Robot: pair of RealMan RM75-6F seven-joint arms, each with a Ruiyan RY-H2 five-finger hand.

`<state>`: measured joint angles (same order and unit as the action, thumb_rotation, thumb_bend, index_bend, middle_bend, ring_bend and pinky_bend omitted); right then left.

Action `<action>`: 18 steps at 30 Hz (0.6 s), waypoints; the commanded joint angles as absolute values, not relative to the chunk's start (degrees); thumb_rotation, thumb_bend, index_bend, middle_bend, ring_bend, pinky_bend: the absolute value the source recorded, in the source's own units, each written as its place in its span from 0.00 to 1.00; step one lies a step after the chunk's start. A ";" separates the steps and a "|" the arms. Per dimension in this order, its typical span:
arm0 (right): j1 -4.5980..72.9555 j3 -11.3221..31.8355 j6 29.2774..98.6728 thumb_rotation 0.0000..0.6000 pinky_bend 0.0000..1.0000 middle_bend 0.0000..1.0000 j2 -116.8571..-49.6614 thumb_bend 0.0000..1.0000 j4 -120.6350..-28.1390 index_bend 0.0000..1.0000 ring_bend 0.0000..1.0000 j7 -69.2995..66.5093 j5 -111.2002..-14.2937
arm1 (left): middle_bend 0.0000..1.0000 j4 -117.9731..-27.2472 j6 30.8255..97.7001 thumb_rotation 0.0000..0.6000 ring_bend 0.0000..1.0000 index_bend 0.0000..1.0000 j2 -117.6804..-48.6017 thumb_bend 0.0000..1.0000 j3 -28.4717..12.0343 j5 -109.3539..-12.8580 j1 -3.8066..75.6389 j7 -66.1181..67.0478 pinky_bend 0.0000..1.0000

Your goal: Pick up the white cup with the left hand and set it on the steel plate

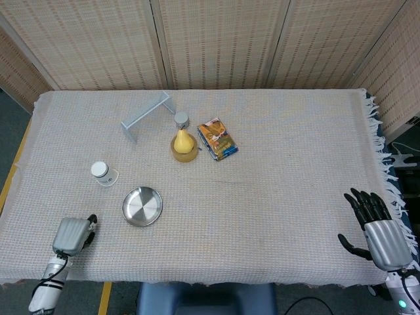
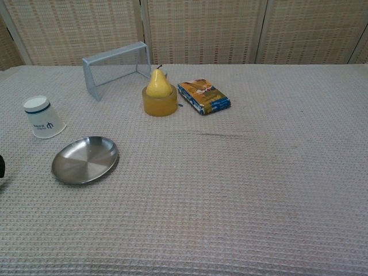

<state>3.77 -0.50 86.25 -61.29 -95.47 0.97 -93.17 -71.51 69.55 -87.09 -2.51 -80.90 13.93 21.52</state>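
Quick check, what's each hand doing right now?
Left hand: fingers curled in around the small white die.
Right hand: open, fingers spread, holding nothing.

Cloth-covered table [image 1: 295,144]; cup [image 1: 102,172], plate [image 1: 142,206]

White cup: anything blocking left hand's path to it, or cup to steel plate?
Nothing visible. Bare cloth lies between the left hand and the white cup, and between cup and steel plate. The pear and snack packet sit further back.
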 commanded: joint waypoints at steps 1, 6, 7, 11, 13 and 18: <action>3.81 -0.49 85.97 0.83 0.00 0.00 -61.29 0.20 -95.57 0.00 0.00 1.16 -93.01 | 0.97 -70.67 69.84 1.00 0.86 0.42 -87.66 0.36 -2.60 -80.73 14.12 21.70 0.89; 3.97 -0.47 85.35 0.83 0.00 0.00 -61.39 0.20 -95.71 0.00 0.00 1.62 -92.72 | 0.98 -69.64 70.50 1.00 0.86 0.42 -88.13 0.36 -2.81 -80.11 14.07 21.78 0.89; 4.00 -0.46 85.22 0.82 0.00 0.00 -61.39 0.20 -95.73 0.00 0.00 1.69 -92.63 | 0.98 -69.50 70.61 1.00 0.86 0.42 -88.16 0.36 -2.81 -79.99 14.02 21.83 0.89; 4.10 -0.32 84.87 0.83 0.00 0.00 -61.43 0.20 -95.83 0.00 0.00 1.98 -92.25 | 0.98 -69.34 70.34 1.00 0.86 0.42 -88.14 0.36 -2.67 -79.31 13.96 21.85 0.89; 4.11 -0.33 84.79 0.83 0.00 0.00 -61.43 0.20 -95.83 0.00 0.00 2.05 -92.21 | 0.98 -69.35 70.07 1.00 0.86 0.43 -88.12 0.36 -2.65 -78.98 14.04 22.01 0.89; 4.00 -0.30 84.99 0.83 0.00 0.00 -61.32 0.20 -95.95 0.00 0.00 2.03 -92.25 | 0.98 -69.49 69.24 1.00 0.86 0.44 -88.03 0.36 -2.54 -78.31 14.38 22.17 0.89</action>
<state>4.00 -0.31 84.98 -61.32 -95.95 2.03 -92.25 -69.45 69.30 -88.06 -2.54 -78.38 14.34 22.20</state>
